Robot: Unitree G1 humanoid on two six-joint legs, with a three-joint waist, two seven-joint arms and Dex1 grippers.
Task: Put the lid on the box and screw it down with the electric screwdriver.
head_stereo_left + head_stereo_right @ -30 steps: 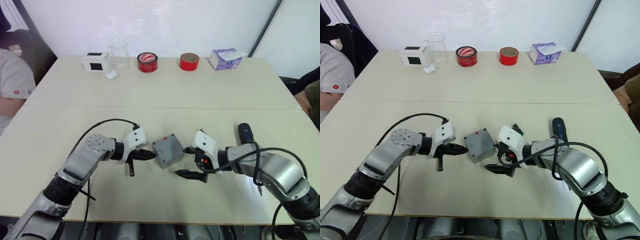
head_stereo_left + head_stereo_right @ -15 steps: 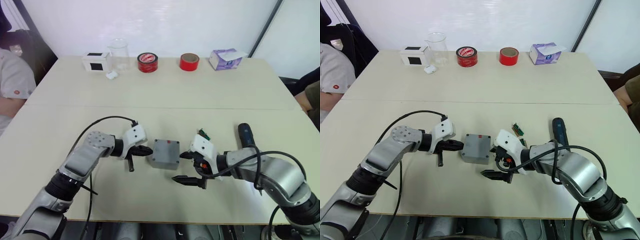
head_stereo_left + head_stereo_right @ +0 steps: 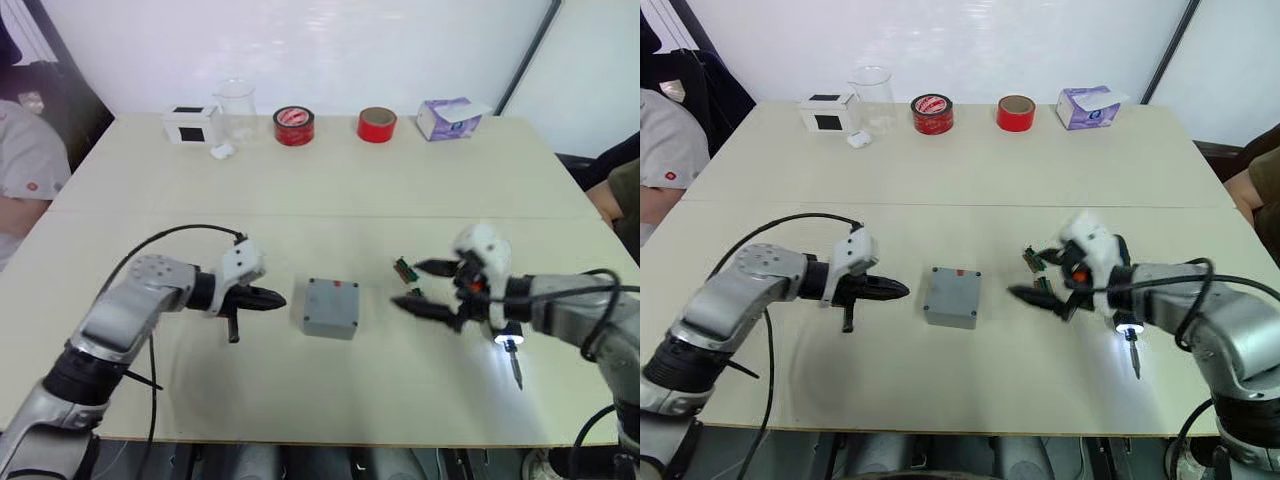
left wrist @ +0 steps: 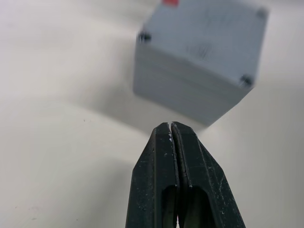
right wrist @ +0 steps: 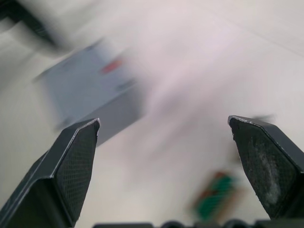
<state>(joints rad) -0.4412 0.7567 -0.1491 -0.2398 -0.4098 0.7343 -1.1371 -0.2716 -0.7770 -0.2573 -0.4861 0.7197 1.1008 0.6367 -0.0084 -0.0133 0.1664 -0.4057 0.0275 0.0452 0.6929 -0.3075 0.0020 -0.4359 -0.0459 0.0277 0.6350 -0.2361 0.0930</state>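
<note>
grey box (image 3: 952, 296) sits mid-table (image 3: 940, 180), lid (image 4: 209, 35) on top, small red mark at its far edge. left gripper (image 3: 902, 290) pinched closed, empty, tips just short of the box's left side. right gripper (image 3: 1034, 272) spread wide, empty, to the box's right near two small green parts (image 3: 1031, 259). electric screwdriver (image 3: 1128, 335) lies under the right forearm, tip lit.

The bench (image 3: 970, 170) is carrying the following items.

- One grey box (image 3: 951, 296), sitting at frame centre with its lid on.
- One electric screwdriver (image 3: 1127, 335), lying at right of centre.
- Two red tape rolls, one (image 3: 932, 113) and another (image 3: 1016, 112), standing at upper centre.
- One clear beaker (image 3: 872, 93), standing at upper left.
- One white box with a black front (image 3: 828, 111), sitting at upper left.
- One purple tissue box (image 3: 1089, 106), sitting at upper right.
- Two small green circuit boards (image 3: 1033, 260), lying right of centre.
</note>
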